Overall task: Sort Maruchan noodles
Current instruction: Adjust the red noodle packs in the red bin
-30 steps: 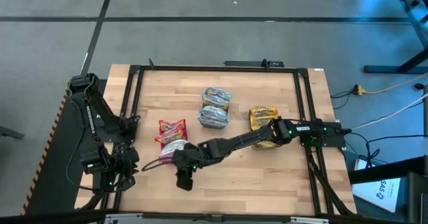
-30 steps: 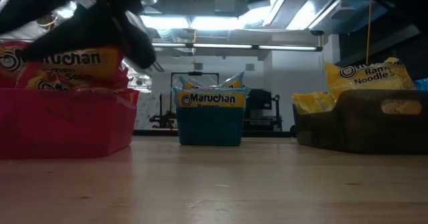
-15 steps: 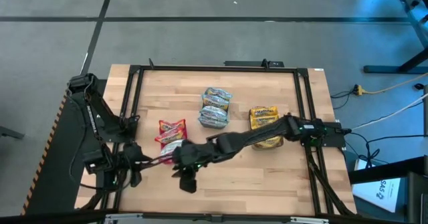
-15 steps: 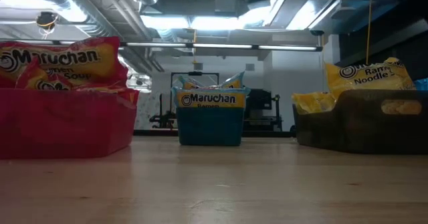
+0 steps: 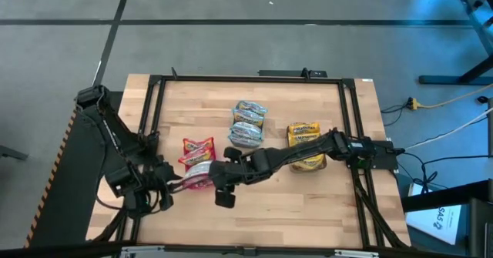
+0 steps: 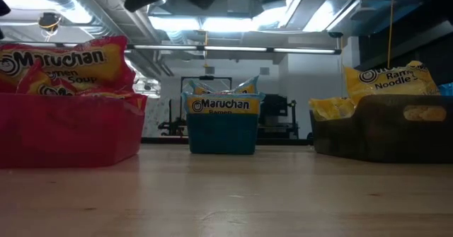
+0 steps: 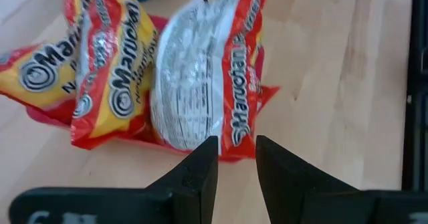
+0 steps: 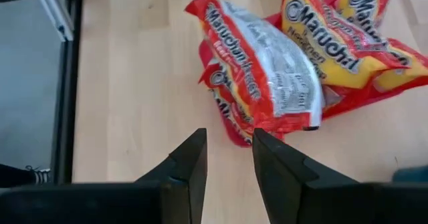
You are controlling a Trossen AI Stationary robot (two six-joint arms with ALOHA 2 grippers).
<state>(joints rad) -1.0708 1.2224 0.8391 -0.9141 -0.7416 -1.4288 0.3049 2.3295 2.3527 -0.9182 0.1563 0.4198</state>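
Red Maruchan noodles (image 5: 197,156) heaped in pink bin (image 6: 67,127); blue, yellow packets in 2 bins beyond. Right gripper (image 8: 227,158) and left gripper (image 7: 235,162) flank pink bin, jaws released, holding nothing. Sorting looks complete; next, retract.

Right end effector (image 5: 224,199) has moved rightward; left arm edged toward pink bin

The pale wooden table (image 5: 285,212) carries three bins in a row: a pink bin (image 6: 67,131) of red Maruchan noodles (image 5: 198,152) on the left, a teal bin (image 6: 222,131) farther back at centre, a dark bin (image 6: 386,127) right.
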